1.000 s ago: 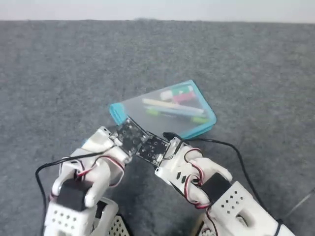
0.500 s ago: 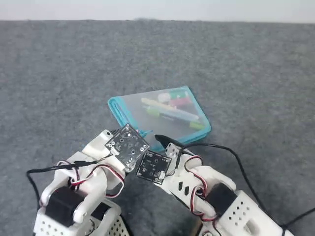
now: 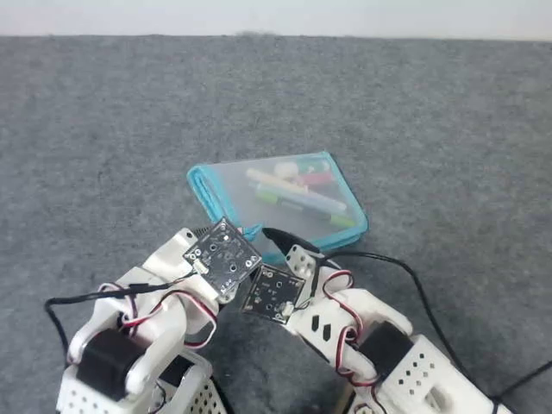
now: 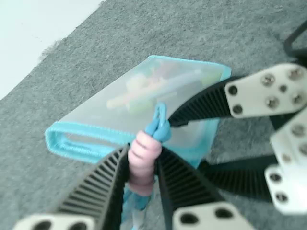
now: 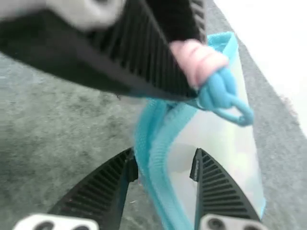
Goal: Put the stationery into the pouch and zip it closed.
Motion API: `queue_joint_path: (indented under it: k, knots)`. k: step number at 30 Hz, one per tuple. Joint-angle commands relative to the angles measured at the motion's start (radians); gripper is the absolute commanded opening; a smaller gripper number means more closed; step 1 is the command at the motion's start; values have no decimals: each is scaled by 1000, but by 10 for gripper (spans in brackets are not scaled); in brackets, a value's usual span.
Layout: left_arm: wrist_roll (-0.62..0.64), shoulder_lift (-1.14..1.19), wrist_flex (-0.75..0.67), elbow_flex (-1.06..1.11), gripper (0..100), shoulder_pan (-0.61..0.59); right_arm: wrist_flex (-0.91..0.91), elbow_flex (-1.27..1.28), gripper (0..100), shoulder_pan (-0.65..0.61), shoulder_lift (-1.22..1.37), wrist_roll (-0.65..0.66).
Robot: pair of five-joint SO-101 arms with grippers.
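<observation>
A grey carpeted table (image 3: 103, 112) spreads across the high view. Your two arms come in from 7 and 5 o'clock and meet just below centre. At centre the translucent pouch (image 3: 226, 191) with teal trim is tilted, its near long edge held up off the table under your arms. Your right gripper (image 5: 163, 158) is released, jaws apart astride the pouch's teal edge; whether either one touches it is hard to tell. Your left gripper (image 4: 142, 157) is clenched on the pink zip pull (image 4: 145, 146), with a blue cord loop (image 4: 159, 122) poking out past it. The stationery (image 3: 297, 191), coloured pens and small pieces, is already inside the pouch. What is left appears to be the zip, but the arms hide its track.
</observation>
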Motion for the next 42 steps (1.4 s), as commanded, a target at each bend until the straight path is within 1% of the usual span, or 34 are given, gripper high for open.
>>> queue_joint_path:
  k: [1,3,6,8,10,13,16,18,21,23,25,29,33,35,39,42]
  knots:
    - [21,14,41,-108,12,38,-73,6,162,38,-8,26]
    - [21,8,80,-122,12,104,-128,9,158,62,2,26]
    - [21,6,127,-124,12,206,-143,5,114,82,5,28]
    - [21,6,135,-122,12,209,-122,-2,83,84,-5,28]
    - [15,6,133,-110,12,204,-47,-32,9,79,-31,29]
    - [11,5,104,-70,12,135,71,-72,3,85,-88,41]
    - [11,5,-3,16,12,-31,189,-77,6,93,-133,94]
    - [11,5,-117,93,12,-157,249,-75,6,101,-145,95]
    - [11,5,-328,234,12,-318,302,-75,6,101,-145,95]
    - [12,5,-456,323,12,-397,312,-75,6,101,-145,95]
    - [12,5,-528,394,12,-451,314,-75,6,101,-145,95]
    - [12,5,-562,472,12,-500,315,-74,6,104,-145,95]
    - [12,5,-557,481,12,-496,309,-74,7,104,-145,92]
    - [12,5,-557,478,12,-496,282,-74,8,105,-145,61]
    - [12,5,-562,486,12,-454,214,-32,9,105,-145,-15]
    - [12,6,-580,533,12,-407,203,21,9,130,-143,-18]
